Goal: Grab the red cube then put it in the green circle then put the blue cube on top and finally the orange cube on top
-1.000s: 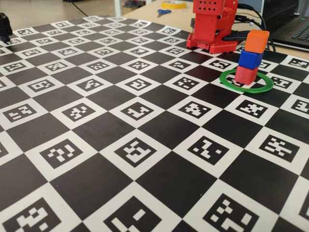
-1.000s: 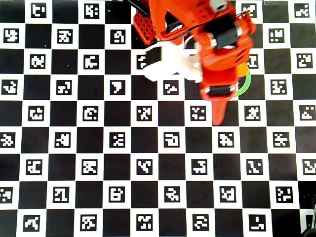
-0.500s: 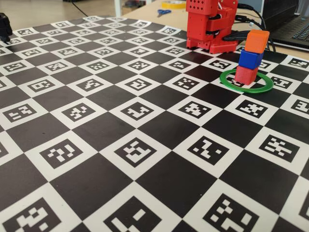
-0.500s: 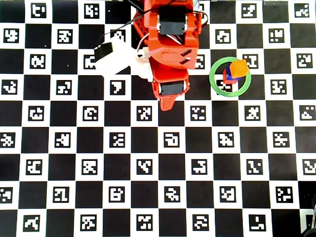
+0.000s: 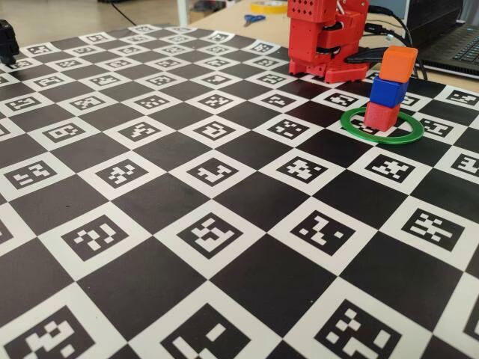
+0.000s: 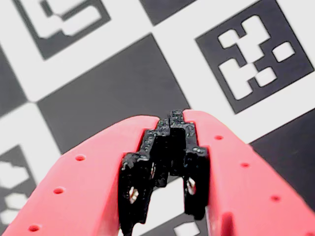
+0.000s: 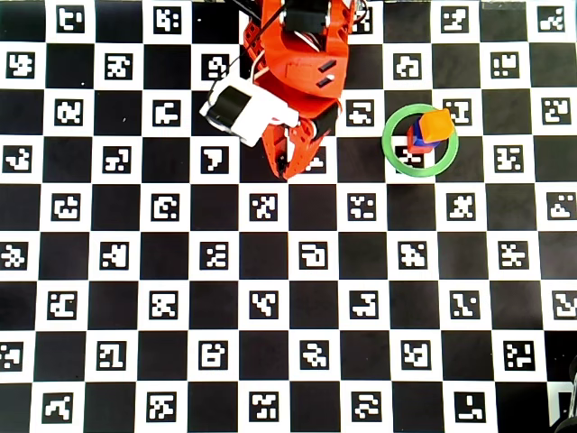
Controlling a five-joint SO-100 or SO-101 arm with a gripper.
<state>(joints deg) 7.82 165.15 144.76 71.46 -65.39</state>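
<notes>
The gripper (image 7: 290, 173) is closed and empty, well to the left of the green circle (image 7: 390, 153) in the overhead view; the red cube (image 5: 381, 117), blue cube (image 5: 388, 91) and orange cube (image 5: 397, 63) are stacked inside. Best to park clear of them.

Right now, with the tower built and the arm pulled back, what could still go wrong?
1. The stack leans: the orange cube sits offset to the right on the blue cube, so a bump to the board could topple it.
2. The red cube stands near the centre of the green circle; a fall would likely leave cubes outside it.
3. The shut hand rests left of the ring in the overhead view; a rightward swing could clip the tower.
</notes>
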